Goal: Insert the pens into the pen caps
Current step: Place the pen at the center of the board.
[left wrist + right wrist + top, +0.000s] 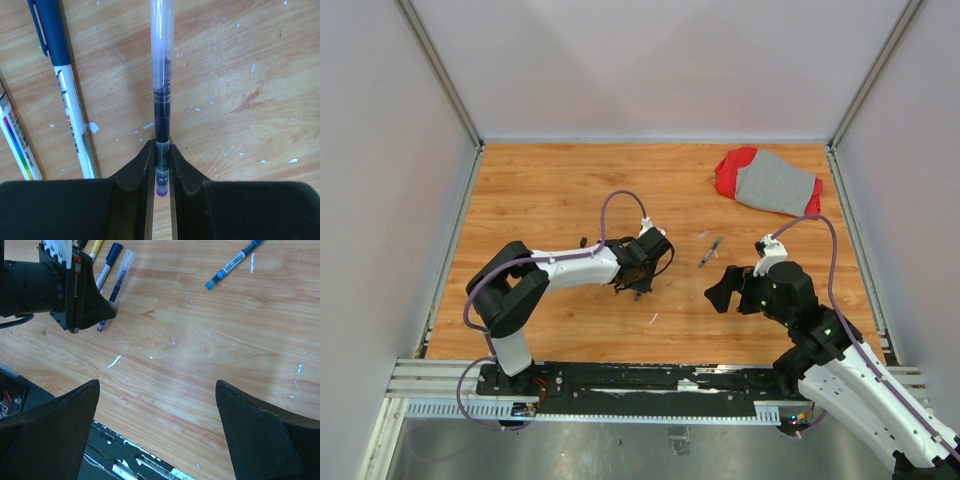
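Over the wooden table point(550, 190), our right gripper point(157, 385) hangs spread wide. Our left gripper point(161, 152) flanks the dark end of a clear-capped pen point(161, 75) lying beside a blue-capped pen point(67, 95); whether it pinches, we cannot tell.

On the table point(550, 190), one pen point(161, 100) lies between the left gripper's point(161, 150) fingers, with two more pens point(70, 100) just beside it. A fourth pen point(710, 251) lies well apart to the right, between the two grippers. A cloth point(775, 182) lies in the far right corner.
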